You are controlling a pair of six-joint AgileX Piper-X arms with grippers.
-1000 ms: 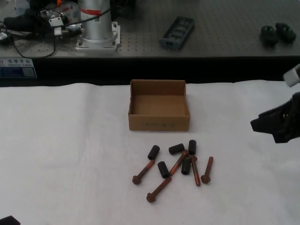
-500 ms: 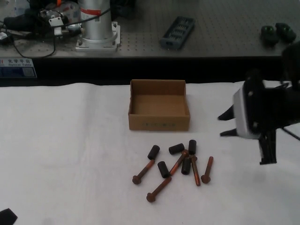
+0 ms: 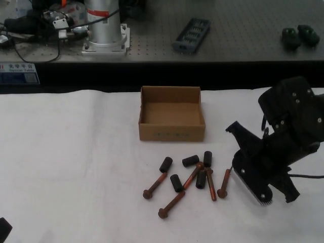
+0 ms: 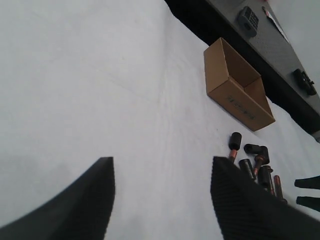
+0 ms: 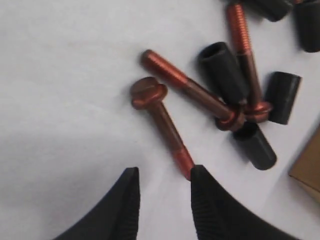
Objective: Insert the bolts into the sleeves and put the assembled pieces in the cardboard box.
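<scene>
Setting: white cloth-covered worktop (image 3: 76, 167), with a grey perforated bench (image 3: 228, 45) behind it.
Left hand (image 4: 160, 200): raised at the near left corner, fingers spread wide, holding nothing.
Box: brown cardboard box (image 3: 172, 134) at the centre, nothing inside.
Parts: five copper-coloured threaded bolts (image 3: 171, 204) and five short black cylindrical sleeves (image 3: 165, 164) lie jumbled just in front of the box. One sleeve touches a bolt's tip, and I cannot tell whether it is seated.
Right hand (image 5: 164, 175): beside the pile's right edge, fingers parted, one finger at the threaded end of the nearest bolt (image 5: 162, 122), not clamped.
Progress: barely begun. Every pairing and every drop into the box is left.
</scene>
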